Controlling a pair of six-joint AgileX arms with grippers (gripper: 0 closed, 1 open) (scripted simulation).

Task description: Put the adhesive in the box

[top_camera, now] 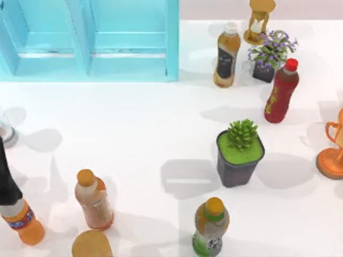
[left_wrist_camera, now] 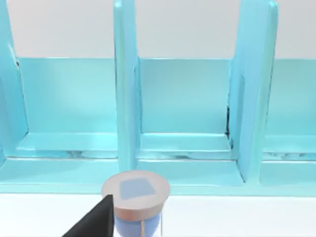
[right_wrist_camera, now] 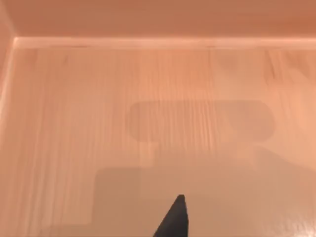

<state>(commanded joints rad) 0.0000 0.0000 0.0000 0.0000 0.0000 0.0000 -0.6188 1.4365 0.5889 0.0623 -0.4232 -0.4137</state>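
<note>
The left arm [top_camera: 6,179] stands at the table's [top_camera: 134,134] left edge, just beyond an orange bottle [top_camera: 24,222], its wrist levelled toward the box. The left gripper [left_wrist_camera: 91,223] pokes in as a dark wedge beside a small round-lidded jar [left_wrist_camera: 136,195]; how far its claw is open, or whether it holds anything, I cannot tell. Past the jar the turquoise box [left_wrist_camera: 126,98] stands at the table's far left. The right gripper [right_wrist_camera: 174,219] hangs over a wooden surface [right_wrist_camera: 74,98], claw state likewise unclear. Where the adhesive lies I cannot tell.
</note>
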